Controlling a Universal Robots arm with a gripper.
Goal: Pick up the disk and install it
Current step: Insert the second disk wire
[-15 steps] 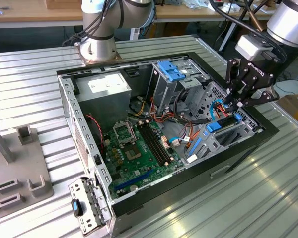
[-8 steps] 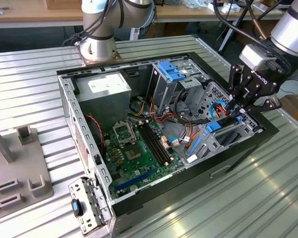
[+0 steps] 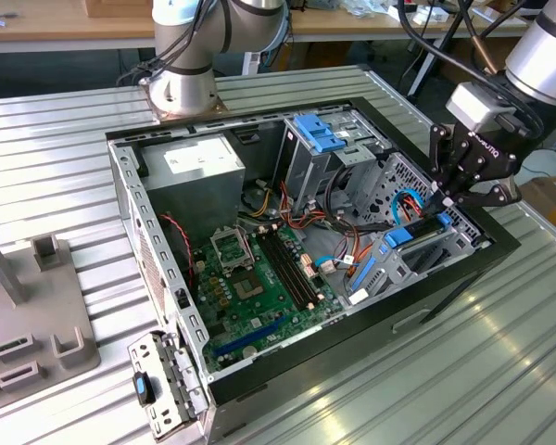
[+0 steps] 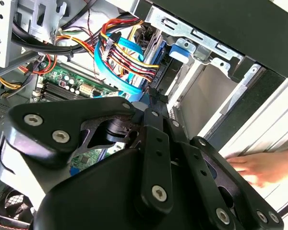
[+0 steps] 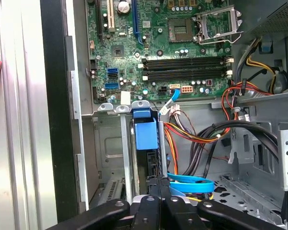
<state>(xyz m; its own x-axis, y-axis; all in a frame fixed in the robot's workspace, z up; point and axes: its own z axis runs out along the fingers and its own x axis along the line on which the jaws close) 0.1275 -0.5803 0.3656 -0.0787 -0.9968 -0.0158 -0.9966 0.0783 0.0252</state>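
Observation:
The disk (image 3: 419, 230), dark grey with blue rails and a blue end tab, lies edge-on in the drive cage slot at the case's corner on the exterior view's right. In the first wrist view its blue tab (image 5: 145, 130) points toward the motherboard, and in the second wrist view the tab (image 4: 180, 51) shows beside the cage wall. My gripper (image 3: 442, 198) hangs over the disk's end nearest the case wall. Its fingers (image 5: 154, 191) are shut together, with the tips right at that end. Whether they pinch a rail is hidden.
The open computer case (image 3: 449, 278) lies on a ribbed metal table. Inside are the motherboard (image 3: 259, 278), a power supply (image 3: 190, 167), a light-blue latch plate (image 3: 320, 134) and bundled cables (image 5: 192, 139). A person's hand (image 4: 269, 165) rests beside the case. A grey fixture (image 3: 28, 315) stands at the exterior view's left.

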